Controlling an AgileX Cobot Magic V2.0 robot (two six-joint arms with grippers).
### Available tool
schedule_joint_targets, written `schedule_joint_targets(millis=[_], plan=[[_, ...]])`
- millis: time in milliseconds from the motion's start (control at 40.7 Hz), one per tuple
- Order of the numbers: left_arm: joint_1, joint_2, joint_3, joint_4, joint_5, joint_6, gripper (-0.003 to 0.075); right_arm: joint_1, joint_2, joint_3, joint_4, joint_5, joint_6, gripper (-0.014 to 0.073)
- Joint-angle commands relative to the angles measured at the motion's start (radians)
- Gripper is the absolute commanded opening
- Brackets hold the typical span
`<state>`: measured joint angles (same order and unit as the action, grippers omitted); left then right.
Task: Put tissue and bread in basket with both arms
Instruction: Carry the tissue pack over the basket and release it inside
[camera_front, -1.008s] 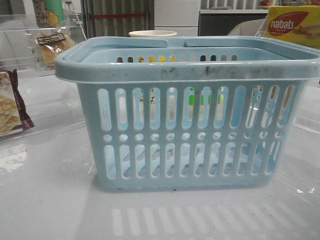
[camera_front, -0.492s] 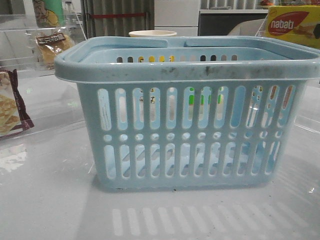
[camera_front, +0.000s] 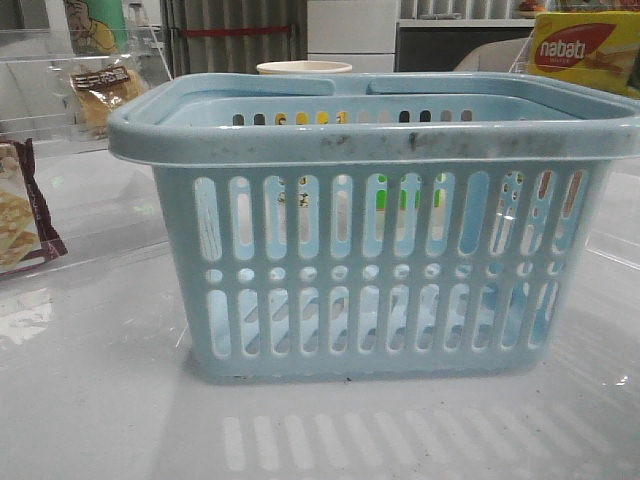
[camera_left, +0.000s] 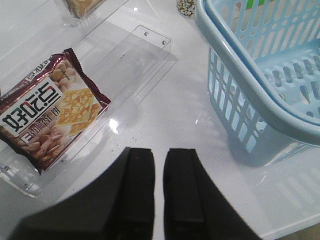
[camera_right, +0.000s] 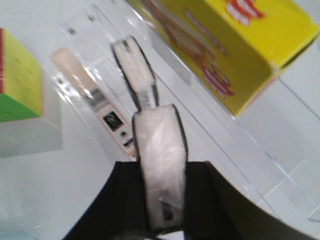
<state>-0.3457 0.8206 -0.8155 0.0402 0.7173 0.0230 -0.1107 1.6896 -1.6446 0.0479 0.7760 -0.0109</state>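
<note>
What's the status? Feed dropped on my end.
Right gripper shut on tissue, off the table. Left gripper near shut, empty, beside snack packet. Bread far left, outside basket. Nothing in the way.

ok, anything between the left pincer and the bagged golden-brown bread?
Only low things: flat clear acrylic trays lie on the table between the left pincer and the bread. A maroon-edged snack packet sits in one, beside the direct line. Nothing tall shows.
</note>
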Motion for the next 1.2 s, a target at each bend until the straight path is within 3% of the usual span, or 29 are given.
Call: schedule_joint_targets(millis=[0, 270, 541, 786, 983, 1180], plan=[[-0.008, -0.002, -0.032, 0.000, -0.073, -0.002, 0.0146, 0.050, -0.147, -0.027, 0.007, -0.039, -0.038, 0.0213], [-0.008, -0.002, -0.032, 0.000, -0.073, -0.002, 0.0146, 0.299, -0.341, 0.142, 0.007, -0.090, -0.094, 0.0213], [-0.008, -0.002, -0.032, 0.000, -0.073, -0.002, 0.0146, 0.485, -0.333, 0.382, 0.056, -0.240, -0.094, 0.0242], [-0.008, -0.002, -0.032, 0.000, -0.073, -0.002, 0.0146, 0.512, -0.257, 0.449, 0.091, -0.319, -0.094, 0.0565], [-0.008, -0.002, -0.032, 0.000, -0.073, -0.002, 0.0146, 0.516, -0.306, 0.448, 0.079, -0.308, -0.106, 0.0571], [-0.008, -0.002, -0.032, 0.000, -0.073, -0.002, 0.0155, 0.557, -0.473, 0.495, 0.070, -0.296, -0.166, 0.0571]])
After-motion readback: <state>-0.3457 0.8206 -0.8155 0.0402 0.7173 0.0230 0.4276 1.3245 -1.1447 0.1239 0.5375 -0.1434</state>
